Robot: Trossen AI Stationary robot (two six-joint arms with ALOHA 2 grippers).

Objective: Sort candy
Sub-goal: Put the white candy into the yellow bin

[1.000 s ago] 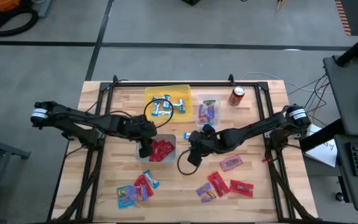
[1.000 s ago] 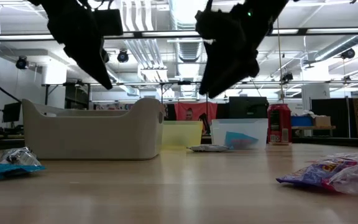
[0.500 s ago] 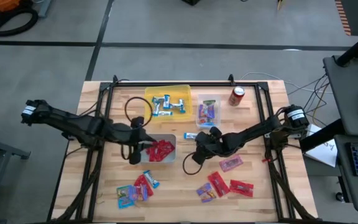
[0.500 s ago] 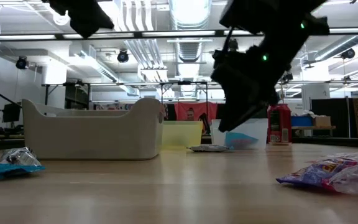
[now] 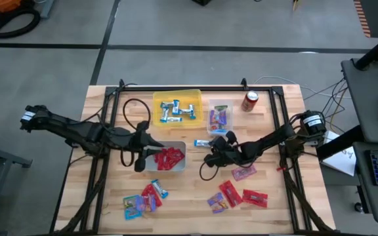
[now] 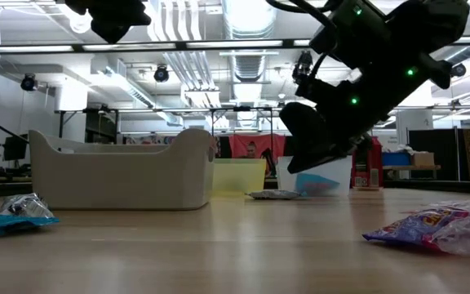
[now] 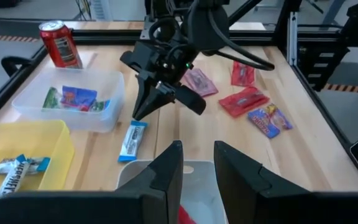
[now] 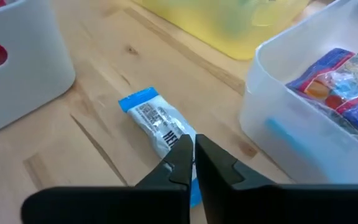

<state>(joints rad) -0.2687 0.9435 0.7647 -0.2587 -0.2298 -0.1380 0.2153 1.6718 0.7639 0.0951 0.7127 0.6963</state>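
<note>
A blue-and-silver mini bar (image 8: 157, 121) lies flat on the wood between the white bin (image 5: 170, 157) and the clear bin (image 5: 219, 118). My right gripper (image 8: 191, 149) is shut, with its tips over the bar's near end. In the low view my right gripper (image 6: 292, 167) hangs a little above the bar (image 6: 272, 194). My left gripper (image 7: 197, 149) stands open with nothing in it. It is raised over the left rim of the white bin, which holds red packets. The yellow bin (image 5: 177, 108) holds mini bars, and the clear bin holds pink and purple packets. My right gripper's shut fingertips (image 8: 180, 154) cover one end of the mini bar (image 8: 178, 138), slanting down from the table's right. I cannot tell whether they touch it. The bar lies flat on the table.
A red soda can (image 5: 250, 100) stands at the back right. Loose candy lies near the front edge, one group at the left (image 5: 143, 198) and another at the right (image 5: 235, 193). A pink packet (image 5: 243, 172) lies beside my right arm. A black frame rail (image 5: 110, 131) runs along the table's sides.
My right gripper has come down toward the mini bar, tipped more level, and shut. My left gripper has risen from the white bin, drawn back toward the table's left edge, and tipped up from pointing down.
</note>
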